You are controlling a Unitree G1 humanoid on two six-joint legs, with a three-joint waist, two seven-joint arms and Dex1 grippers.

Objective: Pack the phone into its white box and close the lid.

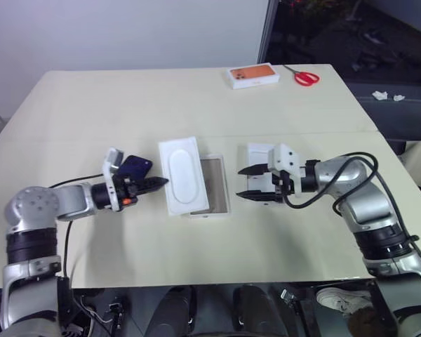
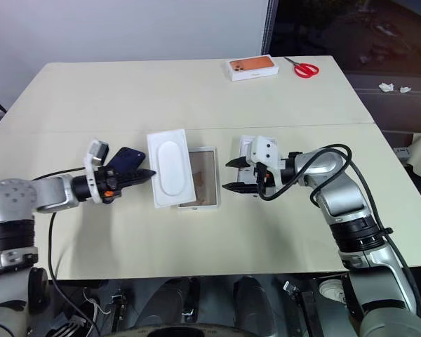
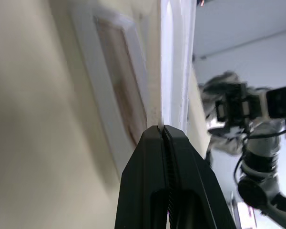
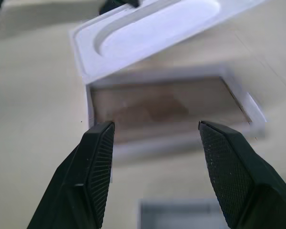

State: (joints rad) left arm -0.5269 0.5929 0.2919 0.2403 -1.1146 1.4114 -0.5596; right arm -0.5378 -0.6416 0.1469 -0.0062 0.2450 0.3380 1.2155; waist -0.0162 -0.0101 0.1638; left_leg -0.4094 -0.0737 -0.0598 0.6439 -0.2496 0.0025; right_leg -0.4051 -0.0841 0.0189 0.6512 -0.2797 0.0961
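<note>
The dark blue phone (image 1: 135, 167) lies on the table beside my left gripper (image 1: 158, 183). That gripper is shut, its tips at the left edge of the white insert tray (image 1: 181, 174). The insert leans tilted over the left side of the white box (image 1: 215, 186), whose brown floor shows to the right. My right gripper (image 1: 249, 182) hangs open just right of the box, with nothing between its fingers (image 4: 97, 157). It hovers over the white lid (image 1: 258, 150), hiding most of it. In the right wrist view the insert (image 4: 152, 33) stands raised above the box (image 4: 167, 107).
A white box with an orange phone picture (image 1: 253, 75) and red scissors (image 1: 306, 77) lie at the table's far right. A black cable runs from each arm. The table's right edge (image 1: 379, 126) is close behind my right arm.
</note>
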